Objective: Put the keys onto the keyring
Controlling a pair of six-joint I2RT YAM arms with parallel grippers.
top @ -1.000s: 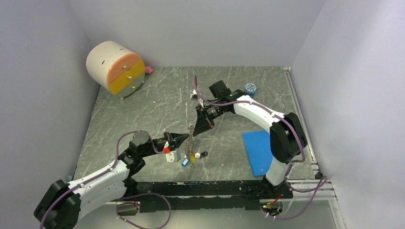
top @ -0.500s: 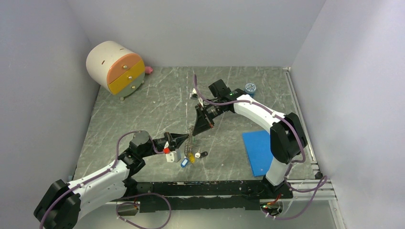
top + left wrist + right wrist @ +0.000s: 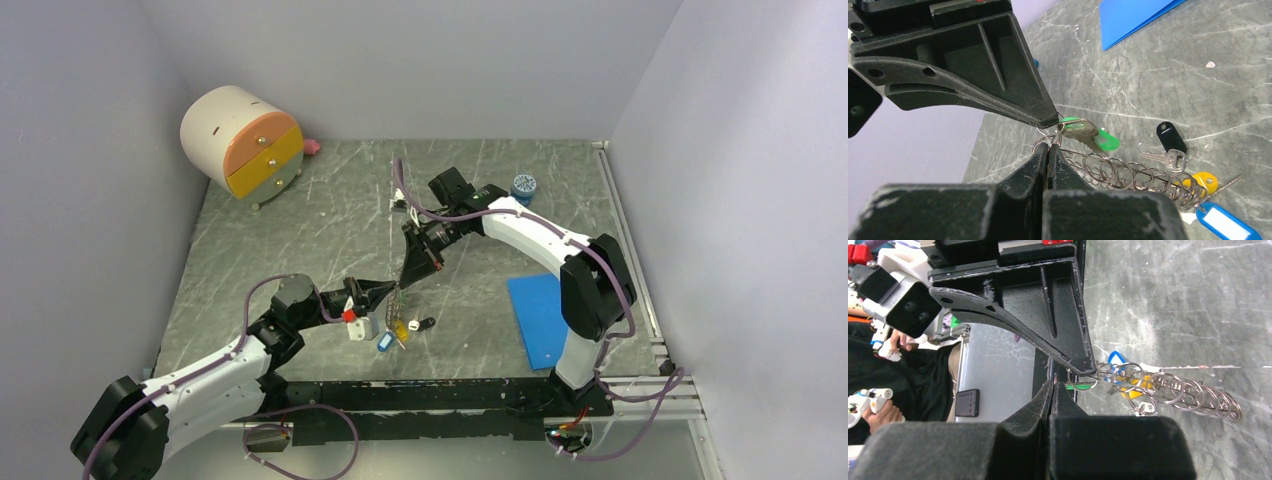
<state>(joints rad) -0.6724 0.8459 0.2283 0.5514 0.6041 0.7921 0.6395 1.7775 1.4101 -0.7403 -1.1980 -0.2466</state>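
My left gripper (image 3: 391, 290) (image 3: 1050, 149) is shut on the keyring (image 3: 1128, 174), a thin silvery hoop strung with small rings, and holds it just above the table (image 3: 330, 215). My right gripper (image 3: 405, 282) (image 3: 1053, 385) is shut on the green key (image 3: 1087, 132) by its small ring, and its tips touch the top of the keyring right at my left fingertips. The black key (image 3: 1168, 136), a silver key (image 3: 1170, 159), the yellow key (image 3: 1206, 180) and the blue key (image 3: 1229, 225) lie at the hoop's lower end. The keyring (image 3: 1180, 394) also shows in the right wrist view.
A round white cabinet with orange and yellow drawers (image 3: 242, 140) stands at the back left, with a small pink object (image 3: 311, 147) beside it. A small blue jar (image 3: 524, 185) stands at the back right. A blue sheet (image 3: 545, 318) lies on the right.
My right gripper has hardly moved and is still shut at the top of the keyring. My left arm has hardly moved.
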